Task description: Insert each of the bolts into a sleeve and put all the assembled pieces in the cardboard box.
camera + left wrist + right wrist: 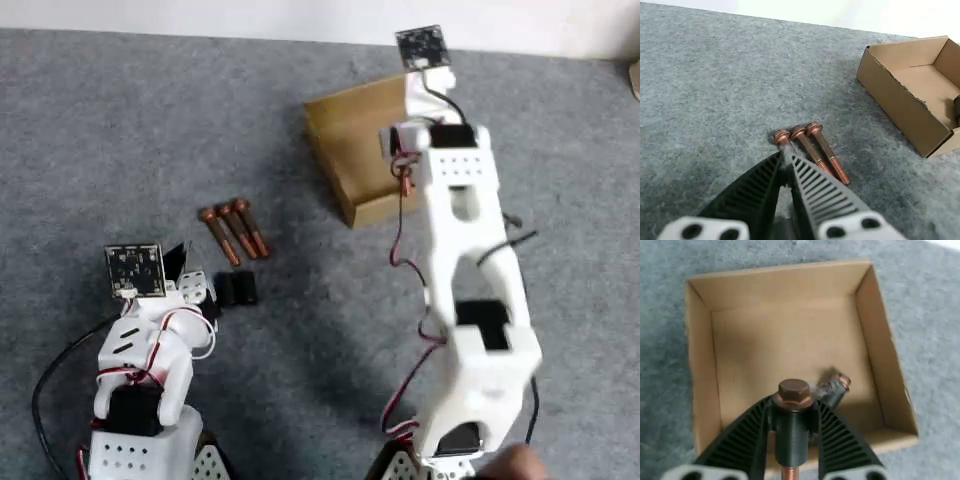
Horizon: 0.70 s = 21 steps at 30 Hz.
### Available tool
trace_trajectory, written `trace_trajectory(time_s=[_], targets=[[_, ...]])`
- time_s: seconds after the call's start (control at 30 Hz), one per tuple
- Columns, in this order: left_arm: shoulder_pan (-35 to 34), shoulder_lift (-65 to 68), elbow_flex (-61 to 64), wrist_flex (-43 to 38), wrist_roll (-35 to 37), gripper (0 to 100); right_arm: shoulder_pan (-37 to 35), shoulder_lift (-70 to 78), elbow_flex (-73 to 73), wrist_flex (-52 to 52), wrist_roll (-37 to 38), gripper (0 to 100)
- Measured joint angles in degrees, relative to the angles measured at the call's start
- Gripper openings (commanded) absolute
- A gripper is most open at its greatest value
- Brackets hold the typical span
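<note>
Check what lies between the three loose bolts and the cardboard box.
The stretch is bare: grey mat runs from the bolts to the cardboard box, as the high and left wrist views both show.

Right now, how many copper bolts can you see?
5. Three loose bolts lie side by side on the carpet; one bolt in a black sleeve sits in the right end effector above the cardboard box; one sleeved bolt lies inside it. More may be hidden.

The right hand (792, 407) with its sleeved bolt (791, 437) hangs over the cardboard box (700, 365), another piece (832, 388) inside; open surface (300, 300) reaches the bolts (232, 230).
</note>
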<state>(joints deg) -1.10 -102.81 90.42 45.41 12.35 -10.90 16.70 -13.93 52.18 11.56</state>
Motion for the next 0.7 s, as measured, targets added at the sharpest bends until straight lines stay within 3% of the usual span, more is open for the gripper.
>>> trace_trajectory(time_s=[0.17, 0.4, 0.57, 0.7], targets=[[-0.88, 9.49, -5.71, 0.00, 0.00, 1, 0.09, 12.57, -13.36, 2.55, 0.00, 0.4], [-2.90, 36.92, -16.00, -4.22, 0.00, 1, 0.09, 19.96, -22.24, 7.65, 0.00, 1.4], [-5.98, 56.62, -25.14, -4.92, 0.00, 1, 0.35, 20.75, -23.30, 8.44, 0.00, 15.8], [-7.82, 62.24, -27.69, -5.10, 1.49, 1, 0.70, 20.75, -23.74, 10.99, 0.00, 24.2]])
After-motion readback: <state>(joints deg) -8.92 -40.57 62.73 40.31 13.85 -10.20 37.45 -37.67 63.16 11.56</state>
